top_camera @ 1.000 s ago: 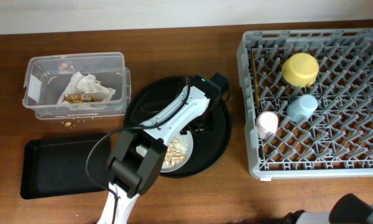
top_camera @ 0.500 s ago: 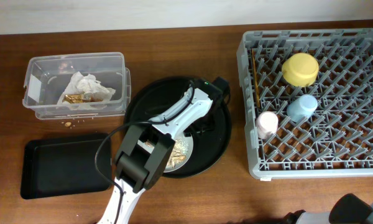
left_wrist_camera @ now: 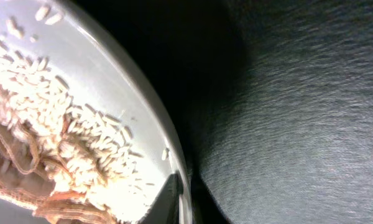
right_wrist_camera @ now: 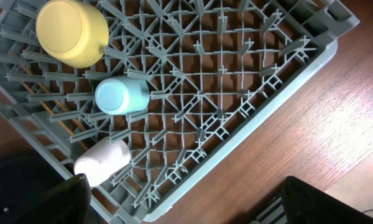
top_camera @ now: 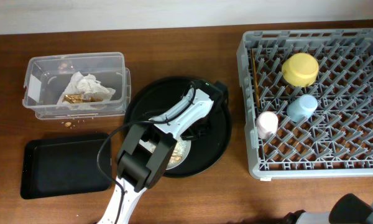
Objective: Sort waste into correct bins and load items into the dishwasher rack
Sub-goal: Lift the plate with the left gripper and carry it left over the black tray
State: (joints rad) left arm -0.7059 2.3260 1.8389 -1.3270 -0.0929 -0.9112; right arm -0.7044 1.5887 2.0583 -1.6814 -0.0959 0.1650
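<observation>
Rice (left_wrist_camera: pixel 62 124) heaped on the pale grey-blue plate (left_wrist_camera: pixel 121 74) inside the round black tray (top_camera: pixel 221 134), left gripper (left_wrist_camera: pixel 186 202) at the plate's rim, its grip impossible to judge, right gripper (right_wrist_camera: pixel 185 186) spread wide above the dishwasher rack (right_wrist_camera: pixel 280 93) containing yellow bowl (right_wrist_camera: pixel 71 31), light-blue cup (right_wrist_camera: pixel 121 96), pink cup (right_wrist_camera: pixel 102 163), chopsticks (top_camera: pixel 255 68)

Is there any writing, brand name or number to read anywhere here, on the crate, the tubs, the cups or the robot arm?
None can be read.
The grey rack, clear tub, black tray, pink cup, light-blue cup, yellow bowl and left arm show no lettering.
The gold-brown wrapper bits are too small to tell any print.
The arm bears only a green light.
</observation>
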